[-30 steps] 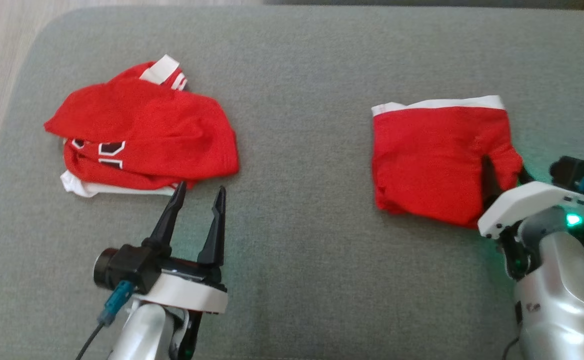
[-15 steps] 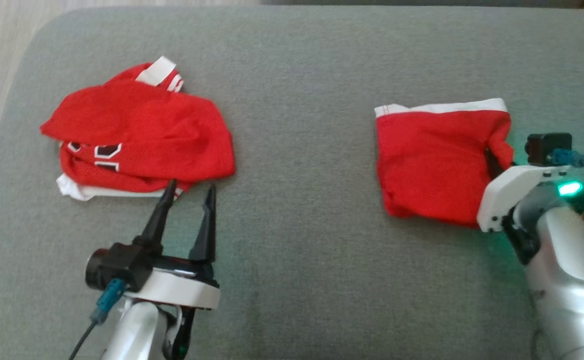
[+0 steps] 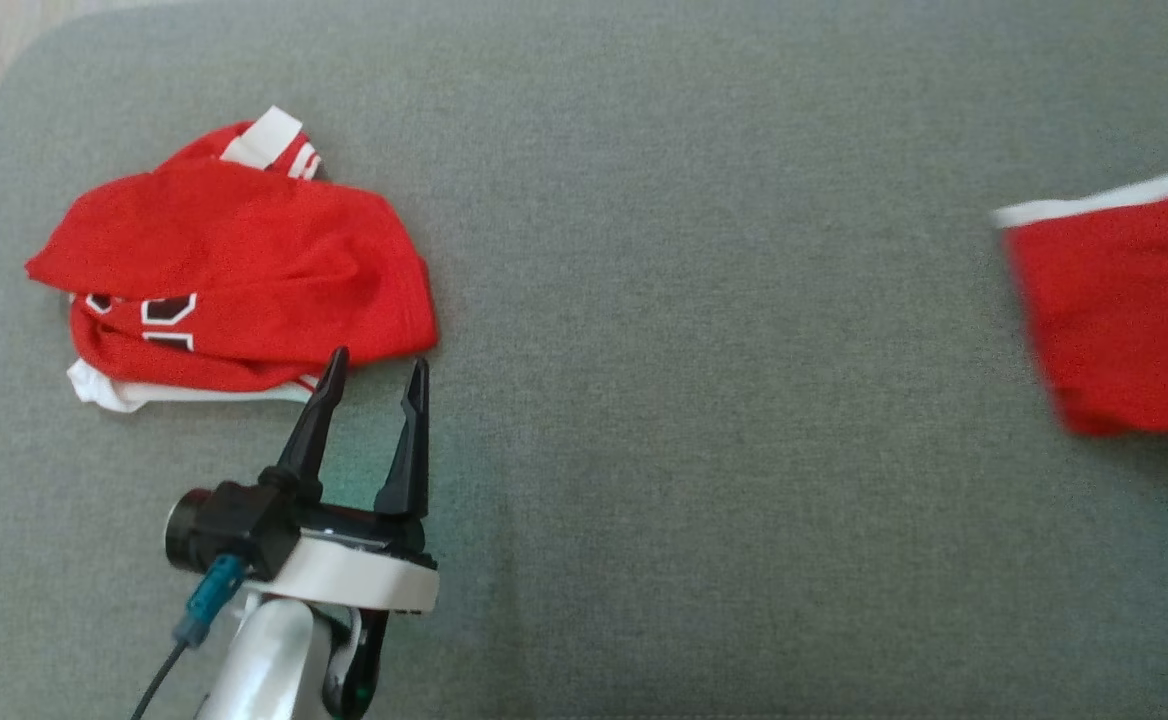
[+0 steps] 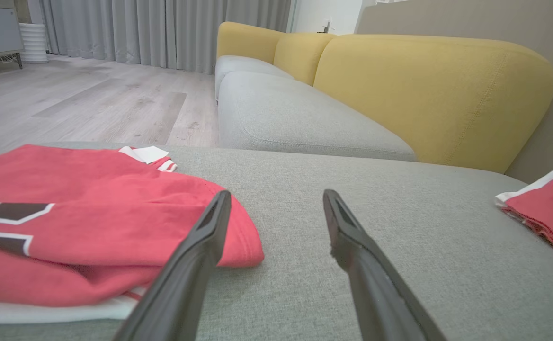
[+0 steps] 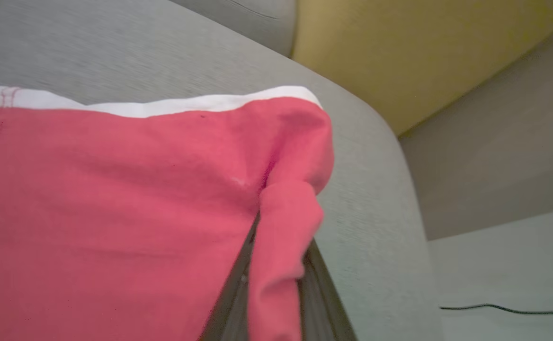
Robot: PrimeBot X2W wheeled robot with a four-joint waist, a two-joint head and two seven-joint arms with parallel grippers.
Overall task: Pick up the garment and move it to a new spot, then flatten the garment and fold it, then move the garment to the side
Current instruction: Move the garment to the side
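Folded red garment (image 3: 1124, 310) at far right of grey cushion (image 3: 704, 420), our right pincer (image 5: 279, 265) clenched on bunched corner. We judge cloth light, limp, folds prone to slump; grip best through all layers at edge. Our left pincer (image 3: 376, 360) splayed, empty, just beside second red heap (image 3: 234, 280).

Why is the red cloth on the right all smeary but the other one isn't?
Head view: the folded red garment at the right edge is smeared sideways, like motion blur, while the red pile looks sharp. Right wrist view: the same garment looks soft and streaky. Left wrist view: mostly crisp.
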